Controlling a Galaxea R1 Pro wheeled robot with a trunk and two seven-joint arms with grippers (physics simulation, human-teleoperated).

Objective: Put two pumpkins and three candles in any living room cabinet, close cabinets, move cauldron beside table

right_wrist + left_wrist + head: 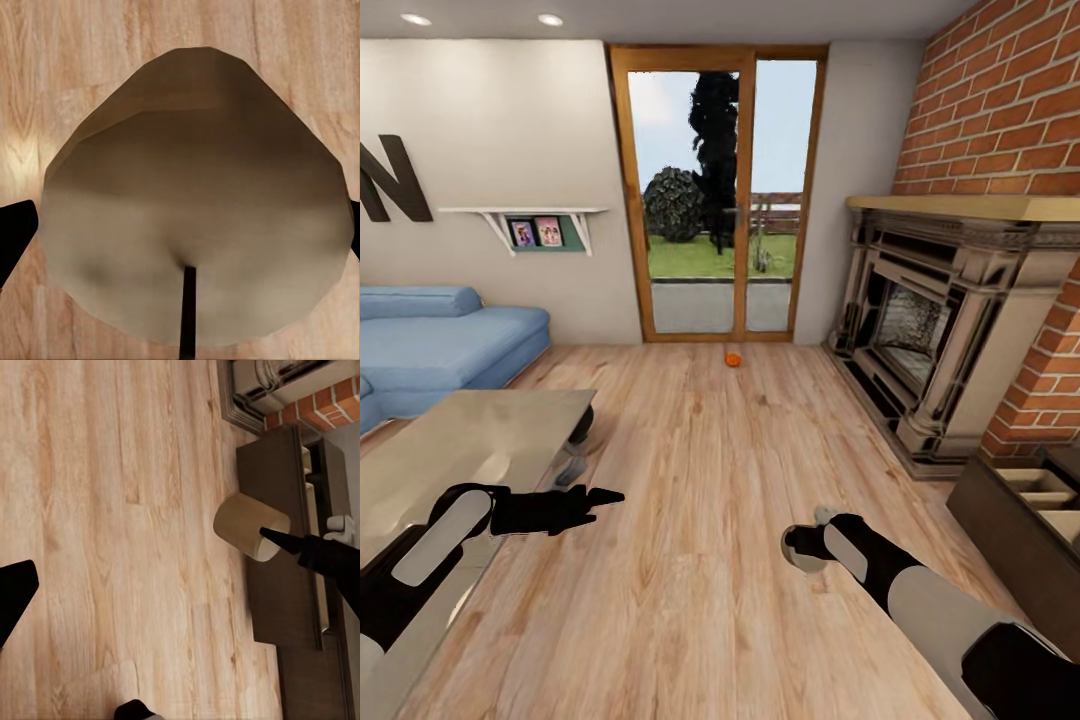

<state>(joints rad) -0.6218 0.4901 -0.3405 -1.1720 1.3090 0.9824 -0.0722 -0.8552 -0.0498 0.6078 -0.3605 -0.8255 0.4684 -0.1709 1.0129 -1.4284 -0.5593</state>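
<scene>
The right gripper [803,549], low and right of centre, clamped a beige candle [195,202]. The left gripper [600,497], lower left, stood open and empty beside the table [490,440]. The cabinet [1020,520] sat at the right edge, drawers open. A pumpkin [733,359] lay far off by the glass door [720,195].

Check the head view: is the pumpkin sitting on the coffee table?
No, the pumpkin lies on the wooden floor by the glass door.
</scene>
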